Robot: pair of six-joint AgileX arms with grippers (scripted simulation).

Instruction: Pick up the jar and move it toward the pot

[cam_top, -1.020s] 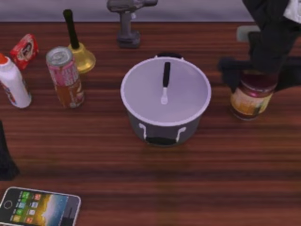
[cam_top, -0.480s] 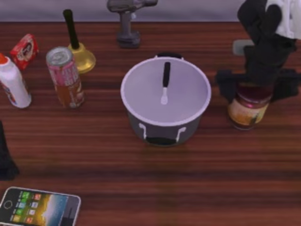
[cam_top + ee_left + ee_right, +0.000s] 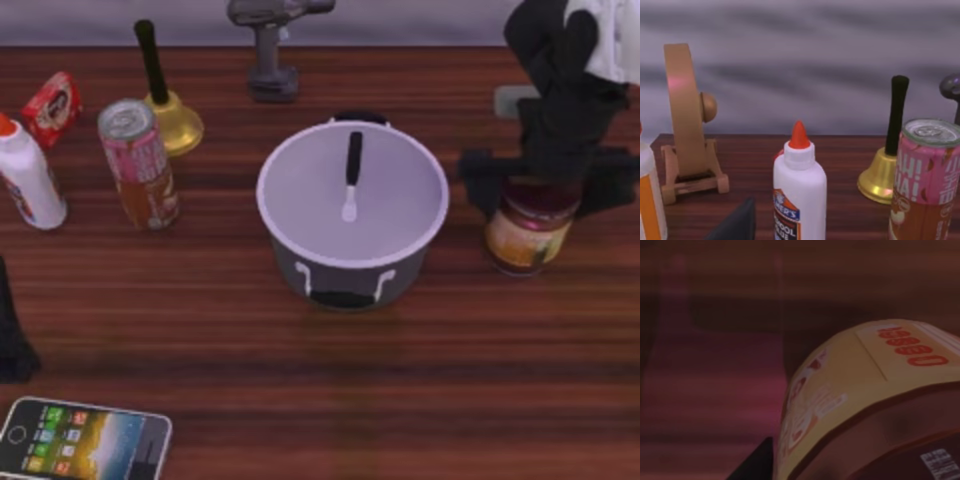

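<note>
While the pot stands mid-table as the landmark, the clutter lies mostly to its left: a white glue bottle and a small red box farthest off, then a pink drink can with a brass bell just behind it. A phone lies at the near edge, well left of the pot, and my left gripper is parked at the table's left edge; whether its fingers are open I cannot tell. Behind the pot, at the far edge, stands a grey drill. Bare wood runs in front of the pot and in the narrow strip between the pot and the jar. The jar stands upright just right of the pot, apart from it. My right gripper sits on the jar's lid from above, its fingers flanking it, seemingly clamped on it, though the arm hides the contact. The right wrist view shows the jar's yellow label close up.
</note>
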